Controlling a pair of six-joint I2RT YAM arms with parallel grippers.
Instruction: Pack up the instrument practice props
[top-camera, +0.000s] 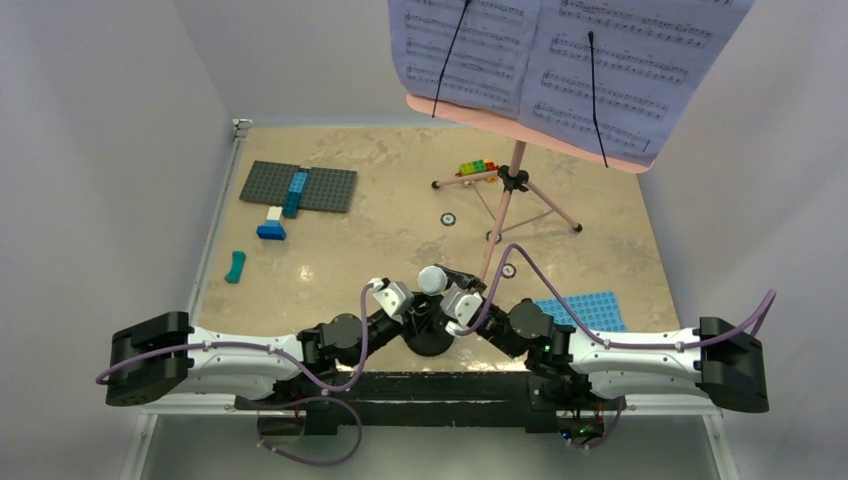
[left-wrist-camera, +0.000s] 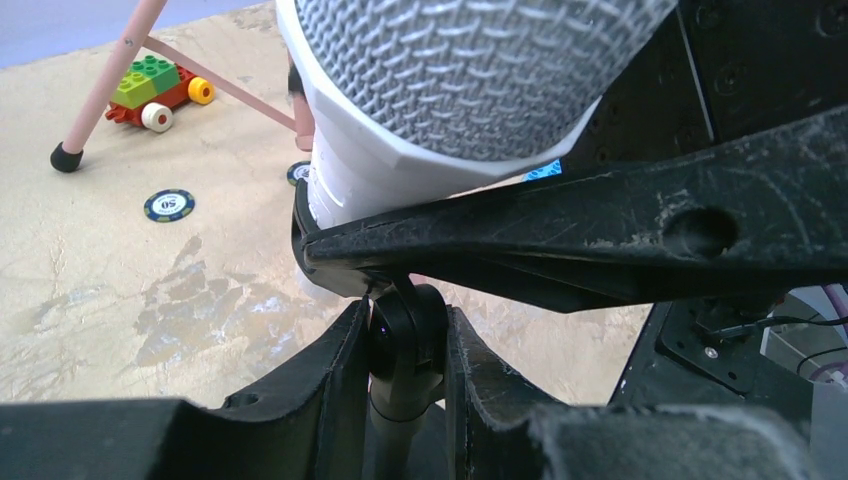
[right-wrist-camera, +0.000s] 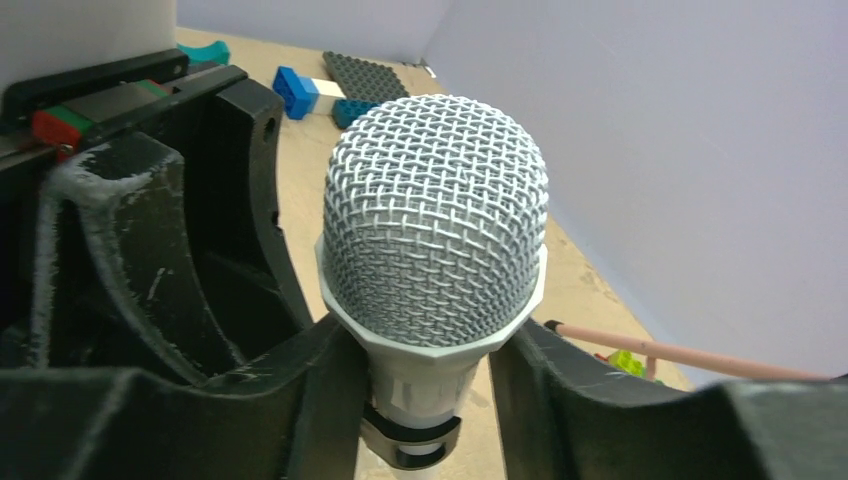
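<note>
Surface: a tan, marbled surface (top-camera: 380, 245), seen from above and from each wrist.
Music stand: a pink three-legged music stand (top-camera: 513, 181) stands upright towards the far side of the surface.
Sheet music: lavender pages (top-camera: 560, 60) lie open on the music stand's desk, pinned by two thin black arms.
Microphone: a microphone (top-camera: 432, 279) with a silver mesh head and pale body sits near-side left of the music stand, by the near edge, head up.
Microphone stand: a thin black microphone stand (left-wrist-camera: 405, 318) with a round base carries the microphone in its clip.
Left hand: the left hand (left-wrist-camera: 405, 365) is clenched on the microphone stand's post, just under the clip, a finger pressed to each side.
Right hand: the right hand (right-wrist-camera: 425, 400) is closing around the microphone's body, just below the mesh head, above the left hand.
Toy car: a small car of coloured bricks (top-camera: 476, 168) sits just left of the music stand, by one leg.
Tokens: round tokens (top-camera: 448, 219) lie near the music stand's feet.
Grey plate: a studded grey plate (top-camera: 325, 187) lies well left of the music stand.
Blue plate: a studded blue plate (top-camera: 590, 308) lies on the music stand's near side, beside the right arm.
</note>
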